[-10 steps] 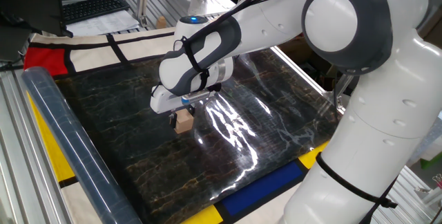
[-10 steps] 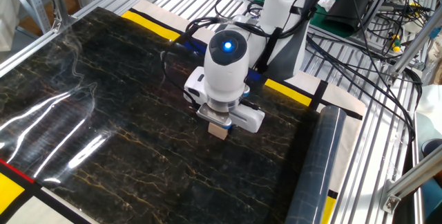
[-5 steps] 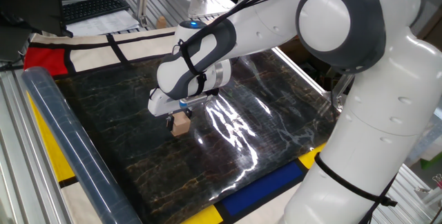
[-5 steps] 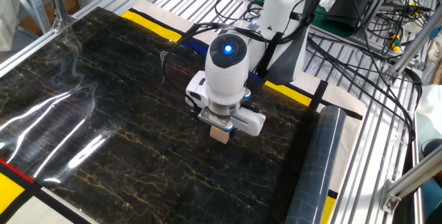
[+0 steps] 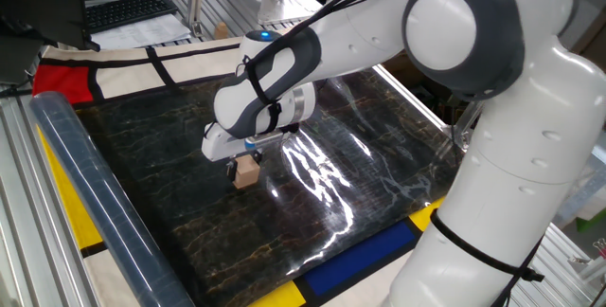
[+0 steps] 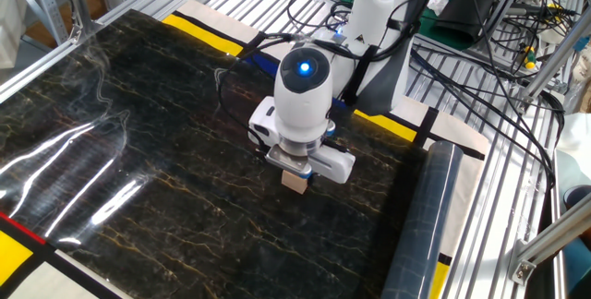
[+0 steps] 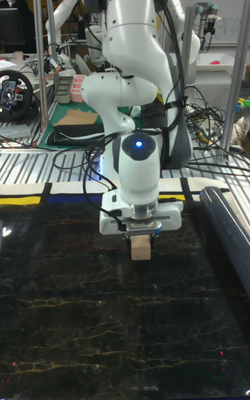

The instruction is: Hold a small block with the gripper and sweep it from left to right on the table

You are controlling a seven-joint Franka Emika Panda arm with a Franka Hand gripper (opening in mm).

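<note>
The small block is a light tan wooden cube held low over the table, its underside at or just above the glossy black sheet. My gripper points straight down and is shut on the block's top, its dark fingers pinching two opposite sides. The white arm and its wrist with a blue light rise above it. In the tall fixed view the block sits a little right of the table's middle, near the back edge.
A long clear-wrapped roll lies along one table edge, well apart from the block. Yellow, blue, red and white panels border the sheet. Cables and aluminium framing surround the table; the arm's base stands behind.
The gripper with the block has come down a short way toward the table, slowing between the last two moments. The grip has not changed.
</note>
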